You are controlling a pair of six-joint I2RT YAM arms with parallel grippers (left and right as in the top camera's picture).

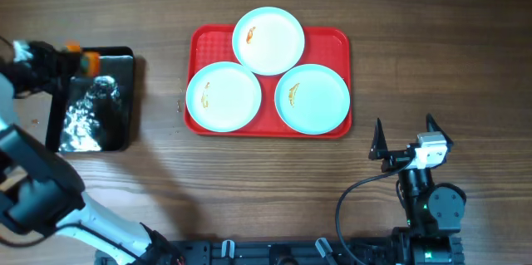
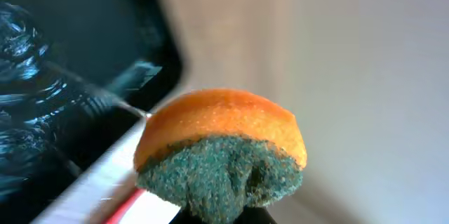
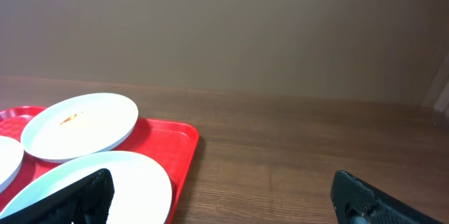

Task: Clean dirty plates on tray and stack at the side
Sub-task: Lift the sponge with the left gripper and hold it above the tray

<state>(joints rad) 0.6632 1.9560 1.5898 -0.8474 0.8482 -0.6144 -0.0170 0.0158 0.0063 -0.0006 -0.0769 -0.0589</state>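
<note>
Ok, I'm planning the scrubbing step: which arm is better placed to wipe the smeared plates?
Probably left. The left gripper pinches the sponge by the black tray, beside the red tray of plates. The right gripper is open and empty.

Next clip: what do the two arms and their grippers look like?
The right arm is black with a pale grey wrist block and a looping black cable. The right gripper has two black pointed fingers. The left arm mixes black and white segments. The left gripper is black and pinches the sponge.
</note>
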